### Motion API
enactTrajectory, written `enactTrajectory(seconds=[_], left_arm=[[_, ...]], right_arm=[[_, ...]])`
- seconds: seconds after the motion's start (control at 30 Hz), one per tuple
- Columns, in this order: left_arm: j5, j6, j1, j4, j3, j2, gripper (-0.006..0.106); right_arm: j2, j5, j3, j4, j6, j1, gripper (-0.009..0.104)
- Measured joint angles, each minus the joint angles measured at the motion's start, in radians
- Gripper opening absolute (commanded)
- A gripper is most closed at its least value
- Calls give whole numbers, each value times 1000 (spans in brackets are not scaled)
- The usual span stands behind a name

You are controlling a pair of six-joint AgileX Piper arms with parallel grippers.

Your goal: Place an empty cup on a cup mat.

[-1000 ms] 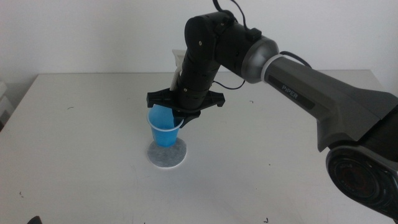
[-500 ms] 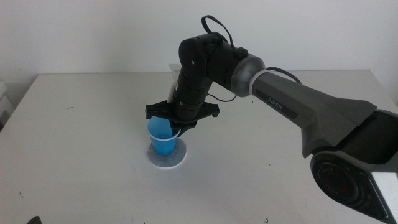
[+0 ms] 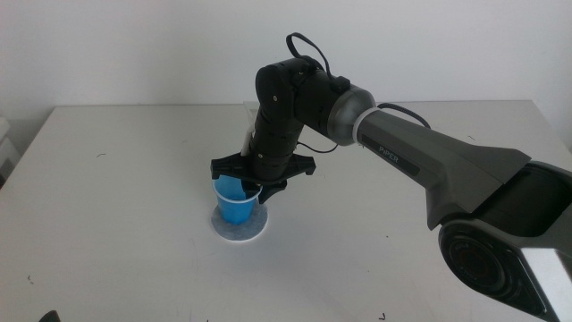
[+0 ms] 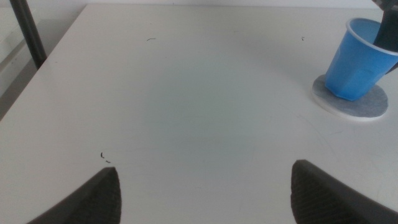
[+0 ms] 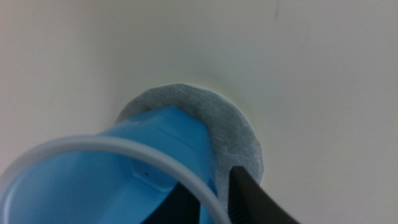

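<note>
The blue cup (image 3: 235,204) stands on the grey cup mat (image 3: 256,229) left of the table's middle, leaning a little. My right gripper (image 3: 254,184) reaches down from the right and is shut on the cup's white rim. In the right wrist view the cup (image 5: 143,162) fills the foreground over the mat (image 5: 231,135), with one jaw just outside the rim. The left wrist view shows the tilted cup (image 4: 357,62) with its base on the mat (image 4: 368,107). My left gripper (image 4: 205,168) is open and empty, waiting low near the table's front left.
The white table (image 3: 116,197) is bare around the mat apart from small dark specks. A dark post (image 4: 28,31) stands past the table's left edge. The right arm's long link (image 3: 429,156) crosses above the table's right half.
My right gripper has lowered the cup from just above the mat down onto it. The left arm has not moved.
</note>
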Motion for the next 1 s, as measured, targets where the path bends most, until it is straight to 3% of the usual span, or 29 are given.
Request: enactTrajectory(seconds=[0.3,0.57,0.77,1.0], left_arm=[[0,0,0,0,0,0,105],[0,0,0,0,0,0,105],[0,0,0,0,0,0,105],[0,0,0,0,0,0,105]], right_arm=[[-27,8,0,-28,0,0,59],[-172,18,0,-86,2,-1,61],[-316,69,1,-168,1,-10,61],[-507,88,1,-185,-61,-86,68]])
